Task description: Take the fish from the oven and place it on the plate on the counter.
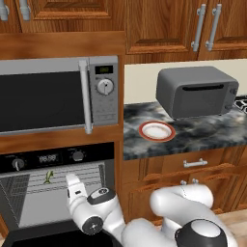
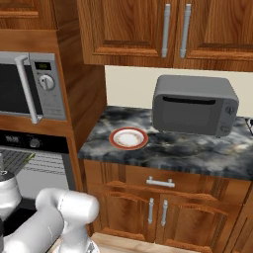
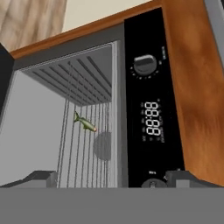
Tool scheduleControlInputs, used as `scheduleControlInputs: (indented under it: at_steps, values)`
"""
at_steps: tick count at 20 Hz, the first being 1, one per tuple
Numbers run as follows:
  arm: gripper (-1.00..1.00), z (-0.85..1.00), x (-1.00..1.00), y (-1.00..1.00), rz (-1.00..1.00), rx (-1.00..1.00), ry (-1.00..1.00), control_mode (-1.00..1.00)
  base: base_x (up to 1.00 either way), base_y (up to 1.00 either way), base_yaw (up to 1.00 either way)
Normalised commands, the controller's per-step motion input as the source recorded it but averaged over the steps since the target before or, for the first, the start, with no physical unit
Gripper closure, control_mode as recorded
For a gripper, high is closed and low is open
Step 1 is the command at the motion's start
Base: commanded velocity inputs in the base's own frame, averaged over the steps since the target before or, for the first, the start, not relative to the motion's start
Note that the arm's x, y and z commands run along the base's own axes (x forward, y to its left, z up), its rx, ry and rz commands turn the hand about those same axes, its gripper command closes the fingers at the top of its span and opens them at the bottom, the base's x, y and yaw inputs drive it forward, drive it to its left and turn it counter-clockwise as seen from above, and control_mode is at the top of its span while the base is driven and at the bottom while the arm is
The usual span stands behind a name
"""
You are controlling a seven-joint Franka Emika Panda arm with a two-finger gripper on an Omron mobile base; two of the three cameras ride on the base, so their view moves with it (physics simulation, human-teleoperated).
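The oven (image 1: 58,193) stands with its door down, so you look straight into the cavity from the left base view. The fish (image 1: 48,177) lies on the upper wire rack (image 1: 62,181), towards the rack's left end and near its front edge, tilted with one end raised. In the hand view the fish (image 3: 85,124) sits on the same rack wires, mid-cavity, with the control panel, one knob (image 3: 144,64) and the digital display (image 3: 152,124) beside it.

Your hand (image 1: 72,182) is just in front of the oven mouth, to the right of the fish and apart from it. Its two fingertips (image 3: 41,178) stand wide at the lower corners of the hand view, spread and holding nothing.

The plate (image 1: 157,130) rests on the worktop (image 1: 207,135) near its left edge, close to the front, bare. The grey toaster oven (image 1: 197,91) sits behind it, to the right. The microwave (image 1: 58,94) is above the oven.
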Motion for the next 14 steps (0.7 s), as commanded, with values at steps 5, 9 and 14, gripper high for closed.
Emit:
scheduleControlInputs:
  at_steps: [5,9,14]
  values:
    - [-1.0,-0.57,0.26,0.21,-0.16,-0.01,0.0,-1.0,0.0,0.0,0.0]
    - [-1.0,-0.54,0.31,0.26,-0.18,0.0,0.0,-1.0,0.0,0.0,0.0]
    - [-1.0,-0.37,0.34,0.18,-0.09,0.0,-0.04,-1.0,0.0,0.0,0.0]
